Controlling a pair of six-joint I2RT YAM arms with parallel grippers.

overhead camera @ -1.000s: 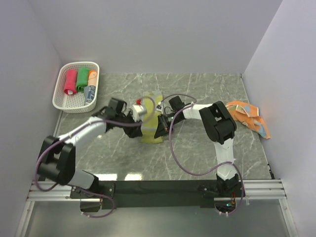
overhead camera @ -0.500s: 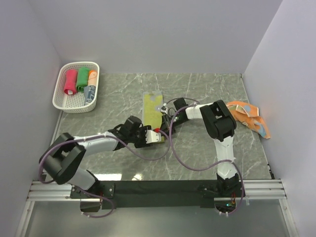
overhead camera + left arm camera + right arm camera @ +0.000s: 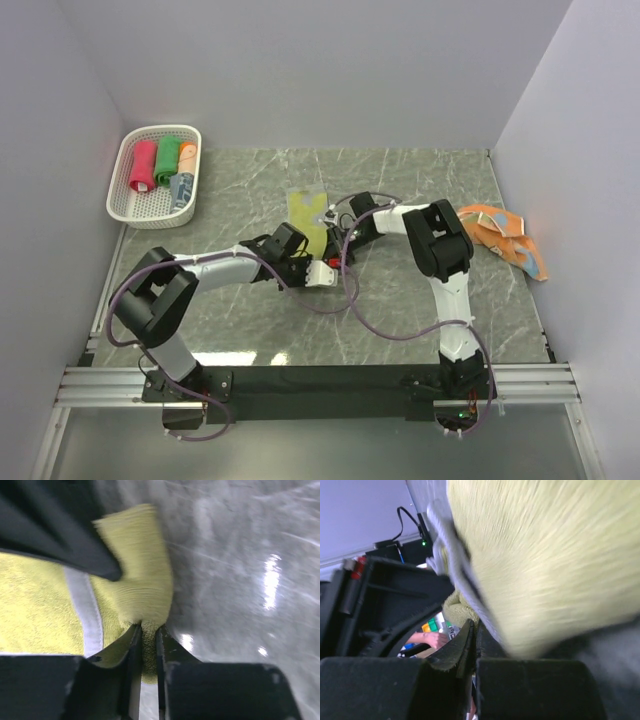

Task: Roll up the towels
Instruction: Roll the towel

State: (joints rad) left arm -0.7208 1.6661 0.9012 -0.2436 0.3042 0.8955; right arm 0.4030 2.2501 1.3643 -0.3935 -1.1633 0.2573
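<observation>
Top view, step in hand: the start of a roll on the flat yellow terry towel (image 3: 306,208), judging by both grippers being gathered at its near end
Top view, towel's place: on the grey marble-look tabletop (image 3: 420,310), well to the right of the white perforated plastic basket (image 3: 118,195) and nearer the arms than it
Top view, left gripper (image 3: 312,268): at the yellow towel's near end, right of the basket; how its jaws stand cannot be told here
Top view, right gripper (image 3: 342,228): at the yellow towel's side away from the basket; how its jaws stand cannot be told here
Top view, count: one yellow towel laid out; four short rolls in the basket, namely a pink-red roll (image 3: 144,166), green roll (image 3: 167,158), orange roll (image 3: 188,152) and grey-blue roll (image 3: 181,187); one heap of orange cloths with light-blue marks (image 3: 500,235) far right of the basket, number in it not tellable; two grippers
Left wrist view, left gripper (image 3: 146,652): jaws almost pressed together, pinching a raised fold at the edge of the yellow towel (image 3: 40,605)
Left wrist view, next move: likely calls for turning that pinched edge over onto the cloth without letting it slip
Right wrist view, right gripper (image 3: 470,640): jaws pressed together, apparently nipping the hem of the yellow towel (image 3: 545,555), which fills the upper right of the view
Right wrist view, next move: likely calls for both pinches to travel together so the roll starts straight
</observation>
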